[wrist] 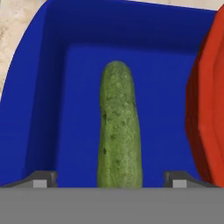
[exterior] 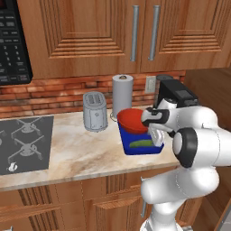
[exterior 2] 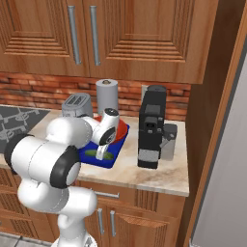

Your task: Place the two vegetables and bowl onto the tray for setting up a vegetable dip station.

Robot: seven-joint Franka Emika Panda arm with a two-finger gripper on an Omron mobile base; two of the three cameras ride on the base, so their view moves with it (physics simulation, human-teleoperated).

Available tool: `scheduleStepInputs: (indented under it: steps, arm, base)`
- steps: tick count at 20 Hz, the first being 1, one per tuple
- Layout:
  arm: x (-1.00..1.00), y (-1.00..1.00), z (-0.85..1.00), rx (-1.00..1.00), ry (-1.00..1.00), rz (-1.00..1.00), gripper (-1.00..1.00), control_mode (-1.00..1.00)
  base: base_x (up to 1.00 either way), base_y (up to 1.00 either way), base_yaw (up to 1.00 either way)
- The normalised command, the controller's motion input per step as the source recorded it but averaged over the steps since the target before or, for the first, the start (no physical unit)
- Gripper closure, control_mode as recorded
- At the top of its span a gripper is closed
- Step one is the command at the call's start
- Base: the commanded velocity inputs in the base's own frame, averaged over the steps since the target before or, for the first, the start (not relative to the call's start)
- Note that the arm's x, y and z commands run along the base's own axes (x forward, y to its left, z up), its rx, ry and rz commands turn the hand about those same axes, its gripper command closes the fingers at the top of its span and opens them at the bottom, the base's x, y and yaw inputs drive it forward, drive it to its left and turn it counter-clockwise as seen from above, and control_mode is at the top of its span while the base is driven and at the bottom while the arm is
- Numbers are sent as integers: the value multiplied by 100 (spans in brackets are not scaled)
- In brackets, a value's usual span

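So up top there are brown wooden wall cabinets (exterior: 113,31) with long metal handles, over a red brick backsplash (exterior: 58,94). The speckled beige stone bench (exterior: 81,153) carries a grey stovetop panel (exterior: 25,144) on the left and a tall black coffee machine (exterior 2: 152,128) on the right, just beside the tray. Behind the tray stand a silver toaster (exterior: 94,111) and a white paper towel roll (exterior: 122,94).

The deep blue rectangular tray (exterior: 135,150) sits near the bench's front edge. The glossy red round bowl (exterior: 131,120) is tilted, leaning over the tray's back part. The dark green bumpy cucumber (wrist: 119,127) lies flat on the tray floor, close beside the bowl.

The gripper (wrist: 109,179) hangs right above the cucumber, fingertips (wrist: 43,178) spread wide on either side of it, gripping nothing.
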Motion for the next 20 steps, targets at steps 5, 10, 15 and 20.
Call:
scheduleStepInputs:
  steps: [5,10,15,20]
  arm:
    - [0,0,29,0,0,0,-100,-100]
    - [-21,0,29,0,0,-1,-100,-100]
    - [-29,5,24,0,-6,-5,-100,-100]
    - [-34,9,23,0,-7,-9,-100,-100]
  base:
    - [0,0,0]
    - [0,0,0]
    - [0,0,0]
    - [0,0,0]
